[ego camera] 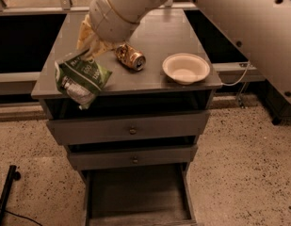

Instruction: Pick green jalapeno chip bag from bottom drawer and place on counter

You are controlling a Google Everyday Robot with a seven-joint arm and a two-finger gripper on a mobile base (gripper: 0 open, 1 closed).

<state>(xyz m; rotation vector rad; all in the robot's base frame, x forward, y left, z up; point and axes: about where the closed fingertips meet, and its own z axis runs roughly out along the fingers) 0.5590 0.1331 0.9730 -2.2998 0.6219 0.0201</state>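
One gripper (90,45) over left near edge of desk (173,27), clamped on top of one green jalapeno chip bag (81,79) hanging past that edge. On desk: one gold can (131,58), one white bowl (186,68). One bottom drawer (135,197), pulled open.

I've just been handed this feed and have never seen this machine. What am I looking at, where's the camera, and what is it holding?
The big pale tube across the top is the robot's single arm. At its end is the gripper, a two-finger clamp. It is at the counter's front left corner, shut on the green jalapeno chip bag. The bag hangs over that edge and apparently isn't set down yet. There is one camera, looking down on the cabinet from its front; where it is mounted isn't known. On the counter lie a crushed gold can and a white bowl. Below, the bottom drawer is pulled open, with two shallower drawers above it.
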